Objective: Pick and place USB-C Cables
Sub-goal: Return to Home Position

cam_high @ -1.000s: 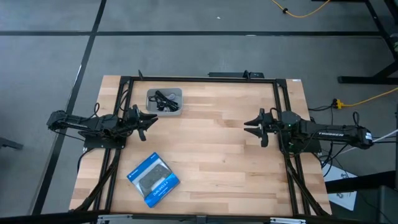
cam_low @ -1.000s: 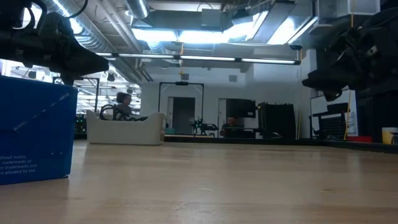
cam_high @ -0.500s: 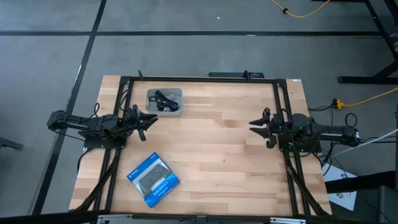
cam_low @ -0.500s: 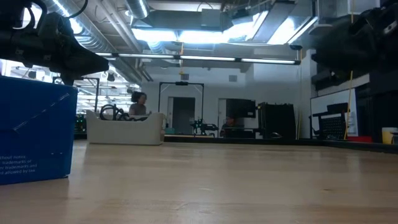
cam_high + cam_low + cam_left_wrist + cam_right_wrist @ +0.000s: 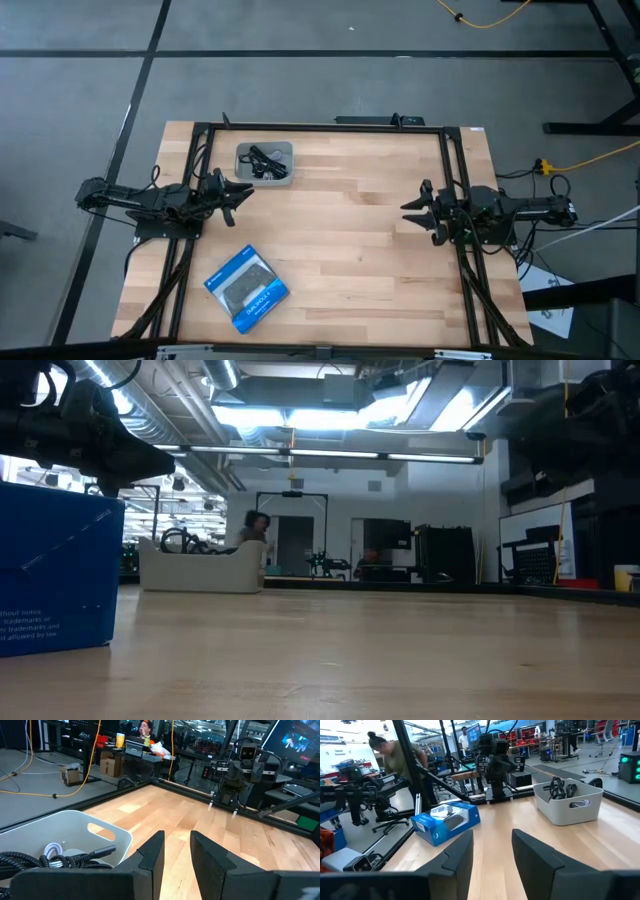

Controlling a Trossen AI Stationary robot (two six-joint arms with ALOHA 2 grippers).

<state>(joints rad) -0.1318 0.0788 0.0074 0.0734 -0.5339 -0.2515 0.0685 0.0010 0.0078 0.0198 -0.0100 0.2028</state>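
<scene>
The USB-C cables (image 5: pixel 262 160) lie in a small grey bin (image 5: pixel 284 180) near the table's far-left part. Black coils show in it, and the left wrist view shows a braided black cable (image 5: pixel 30 860) and a whitish one (image 5: pixel 52 851) beside it. In the right wrist view the cables (image 5: pixel 560 787) stick up over the bin's rim (image 5: pixel 568 806). My left gripper (image 5: pixel 243 192) hovers open just to the near-left of the bin, pointing right. My right gripper (image 5: pixel 408 210) hovers open by the table's right rail, pointing left. Neither holds anything.
A blue-and-black flat box (image 5: pixel 247 288) lies near the table's near-left corner and fills the low view's left side as the box (image 5: pixel 55 570). Black frame rails (image 5: pixel 455 170) run along the table's edges. A yellow cable (image 5: pixel 590 155) lies on the floor to the right. A person (image 5: pixel 395 755) stands beyond the table.
My right arm has folded back, drawing its gripper a little toward the table's right edge and slightly toward the near edge; in the low view it still fills the upper right part, only shifted a little. A person in the room behind has walked to the right.
</scene>
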